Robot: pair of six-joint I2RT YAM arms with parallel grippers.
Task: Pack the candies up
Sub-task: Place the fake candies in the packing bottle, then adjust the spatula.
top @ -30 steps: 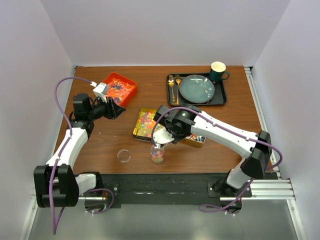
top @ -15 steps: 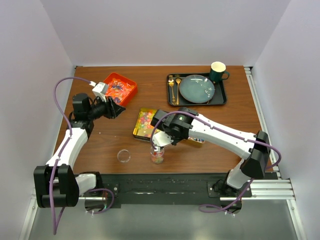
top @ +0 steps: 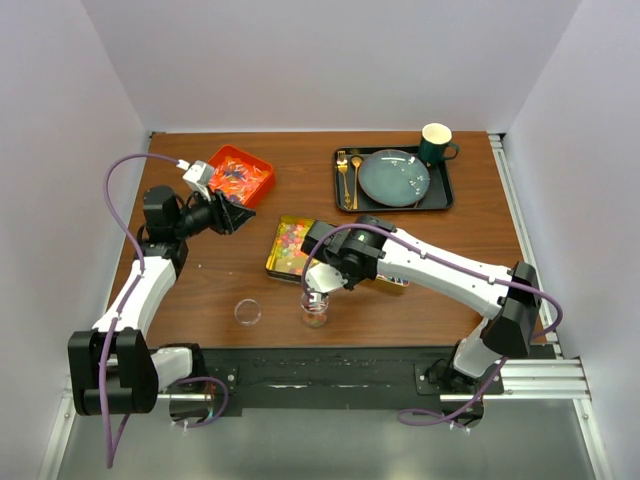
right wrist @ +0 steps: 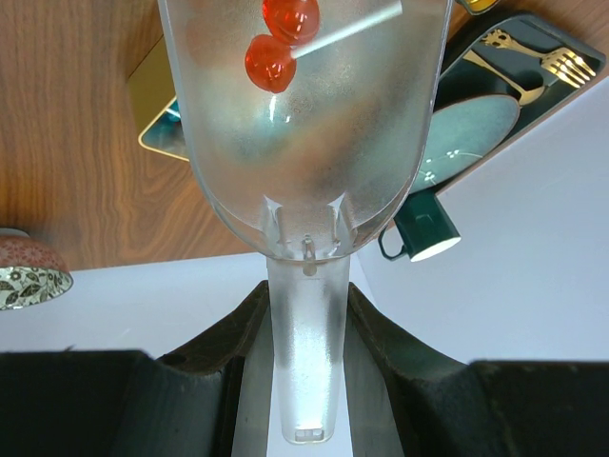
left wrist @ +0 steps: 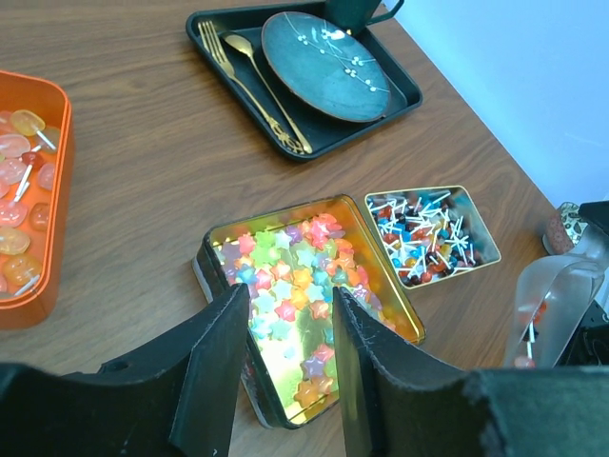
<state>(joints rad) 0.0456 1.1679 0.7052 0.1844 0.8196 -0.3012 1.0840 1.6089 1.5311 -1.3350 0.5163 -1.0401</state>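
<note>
My right gripper (top: 327, 272) is shut on the handle of a clear plastic scoop (right wrist: 304, 124). The scoop is tipped over a small glass jar (top: 314, 314) that holds mixed candies. Two red candies (right wrist: 278, 43) on a white stick lie in the scoop. A gold tin (left wrist: 304, 305) of star-shaped candies lies mid-table, also seen from above (top: 288, 245). A smaller gold tin (left wrist: 430, 233) holds small red, blue and white stick candies. An orange tray (top: 238, 177) holds orange sweets. My left gripper (left wrist: 290, 324) is open and empty, hovering between the orange tray and the star tin.
A clear jar lid (top: 247, 312) lies left of the jar. A black tray (top: 393, 180) at the back holds a teal plate, gold fork and spoon. A green mug (top: 436, 144) stands behind it. White walls enclose the table.
My right gripper has kept the scoop over the jar mouth. My left gripper has edged slightly up.
</note>
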